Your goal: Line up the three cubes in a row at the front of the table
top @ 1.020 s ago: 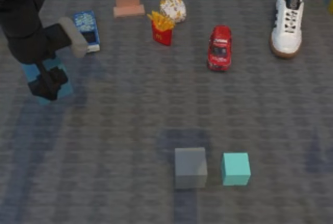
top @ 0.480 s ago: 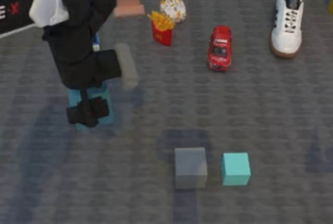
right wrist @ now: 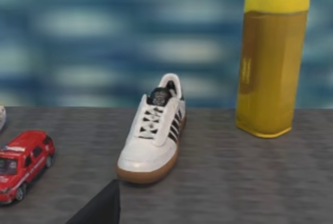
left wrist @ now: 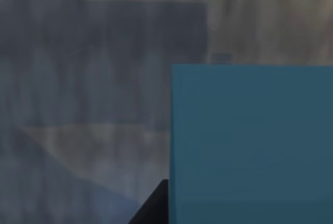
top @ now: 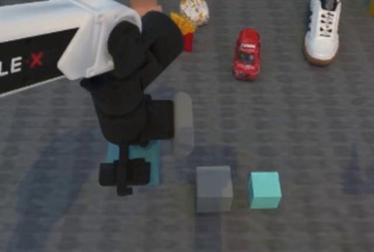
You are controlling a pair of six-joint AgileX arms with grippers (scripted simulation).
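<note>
The left tool [top: 124, 173] was pinching the big blue-teal cube [top: 149, 159], its fingers closed on the block's sides, carried above the worktop [top: 304, 147]. In the left wrist view that blue-teal cube [left wrist: 250, 146] filled the lower right of the picture, pressed up against a dark finger [left wrist: 154, 207].

What the coming move turned on: the grey cube [top: 214, 188] sat just off to the tool's right side and a touch nearer the front edge, with the small turquoise cube [top: 264, 189] close beyond it, a narrow gap between the two. So the open slot for the carried block lay beside the grey one on the tool's own side (it probably had only to ease a little right and forward, then come down).

The left arm was plainly the nearer; the right tool was out of the top view, and whether it was spread or pressed together I could not tell.

No containers held anything here.
</note>
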